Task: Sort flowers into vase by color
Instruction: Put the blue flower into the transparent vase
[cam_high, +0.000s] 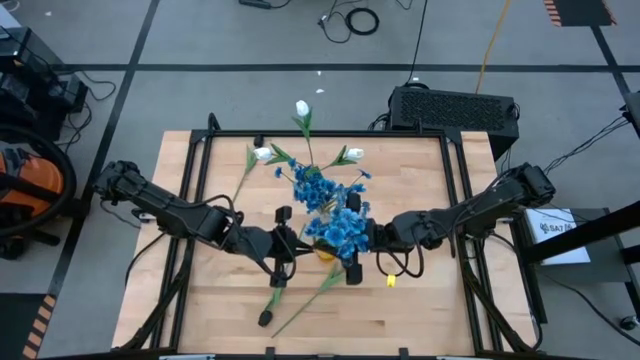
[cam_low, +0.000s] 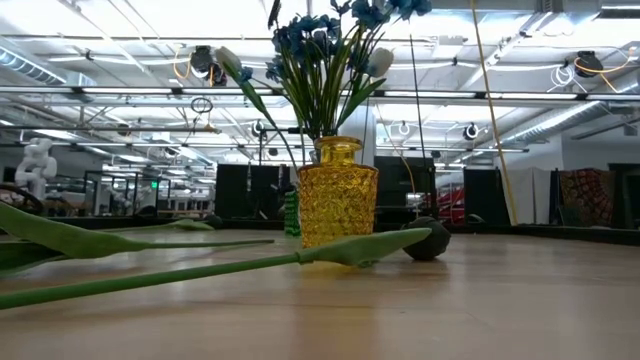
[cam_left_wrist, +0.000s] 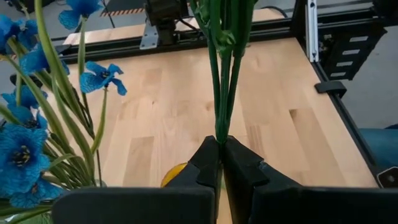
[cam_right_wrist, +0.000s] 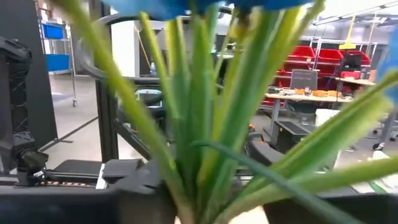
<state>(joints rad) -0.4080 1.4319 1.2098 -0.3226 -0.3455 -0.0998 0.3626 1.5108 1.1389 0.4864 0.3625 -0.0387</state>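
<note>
A yellow glass vase (cam_low: 337, 195) stands mid-table with bright-blue flowers (cam_high: 330, 205) and white tulips (cam_high: 302, 108) behind it. My left gripper (cam_high: 285, 240) is just left of the vase, above its height, shut on thin green stems (cam_left_wrist: 222, 74). My right gripper (cam_high: 365, 240) is just right of the vase, with the bunch of green stems (cam_right_wrist: 205, 124) right in front of its camera. Two loose flowers lie flat on the table near the front: a dark bud (cam_high: 265, 318) on its stem, and a leafy stem (cam_high: 305, 300). Neither gripper shows in the low view. My left gripper pinches two or three thin green stems (cam_left_wrist: 219, 138) between its two fingertips (cam_left_wrist: 208, 158). The fingers lie across the stems, which run up and away from them, with the vase (cam_left_wrist: 174, 175) below. The held stems' flower heads lie outside the wrist view.
The table's black frame rails (cam_high: 200, 160) run along its sides and back. A black box (cam_high: 455, 108) stands behind the far edge. In the low view the loose stem's leaf (cam_low: 365, 248) and the dark bud (cam_low: 428, 240) lie just in front of the vase.
</note>
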